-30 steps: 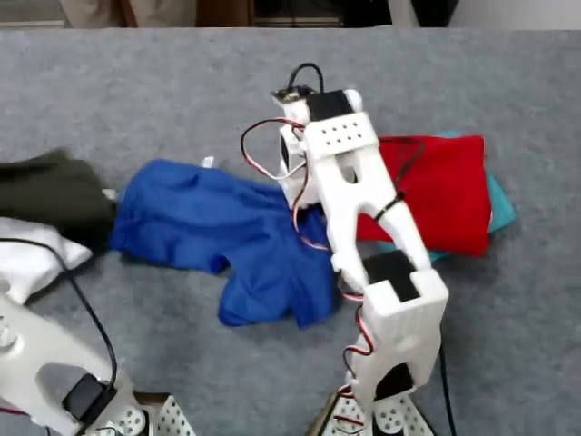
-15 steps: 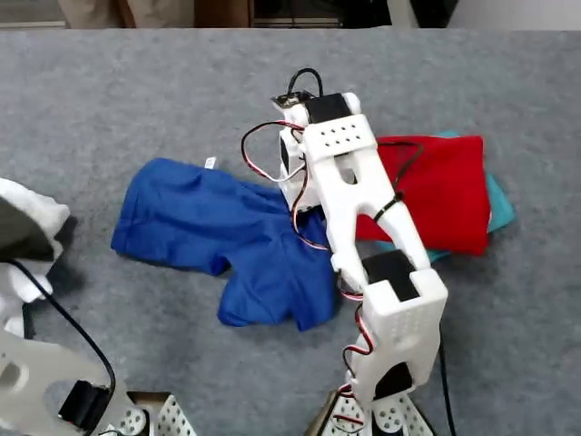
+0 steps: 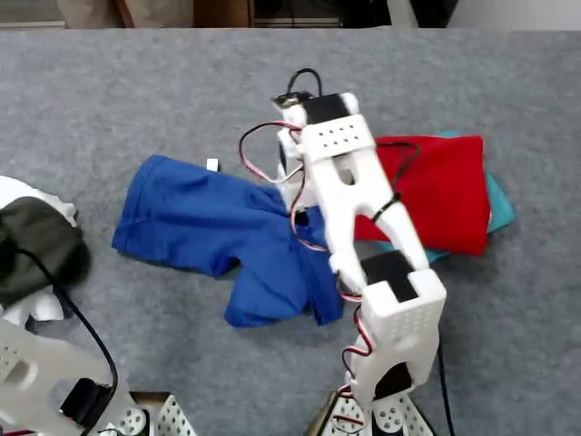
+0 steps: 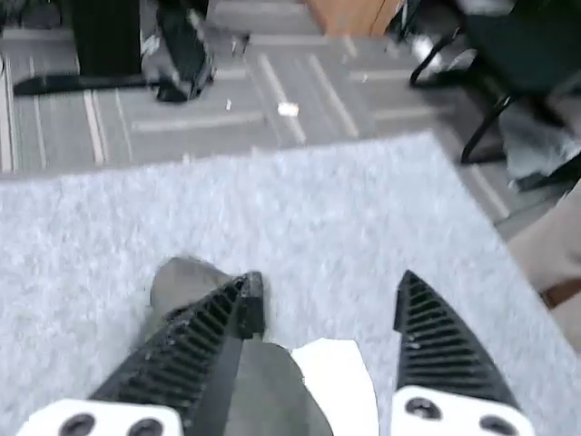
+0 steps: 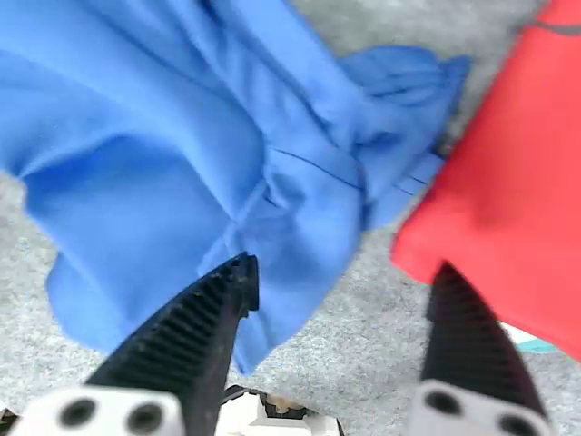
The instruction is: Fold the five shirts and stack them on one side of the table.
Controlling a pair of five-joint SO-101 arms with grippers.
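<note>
My right gripper [image 5: 345,272] is released, jaws wide, hanging over the crumpled blue shirt [image 3: 209,222] where it meets the folded red shirt [image 3: 445,191]. The red one lies on a teal shirt [image 3: 501,207] toward the right of the grey table [image 3: 136,91]. My left gripper [image 4: 327,304] is released too, above the dark green shirt [image 3: 36,245] and white shirt [image 3: 18,193] at the left edge.
</note>
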